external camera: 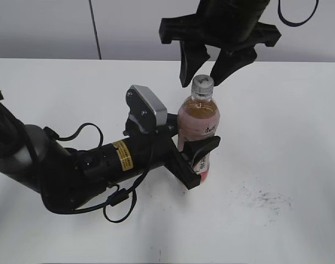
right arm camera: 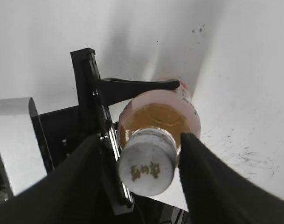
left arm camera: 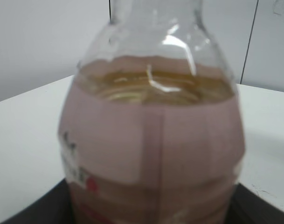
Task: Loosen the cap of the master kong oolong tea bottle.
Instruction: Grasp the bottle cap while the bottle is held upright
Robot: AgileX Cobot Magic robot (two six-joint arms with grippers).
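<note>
White table (external camera: 299, 137), left tool (external camera: 197, 159) pinching upright master kong oolong tea bottle (external camera: 199, 118), right tool (external camera: 203, 74) spread astride cap (external camera: 202, 84)

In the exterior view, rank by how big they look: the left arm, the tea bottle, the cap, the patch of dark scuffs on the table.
1. Left arm, by far the largest.
2. Tea bottle.
3. Patch of dark scuffs: spread wide but faint, so close to the bottle.
4. Cap, smallest.
</note>
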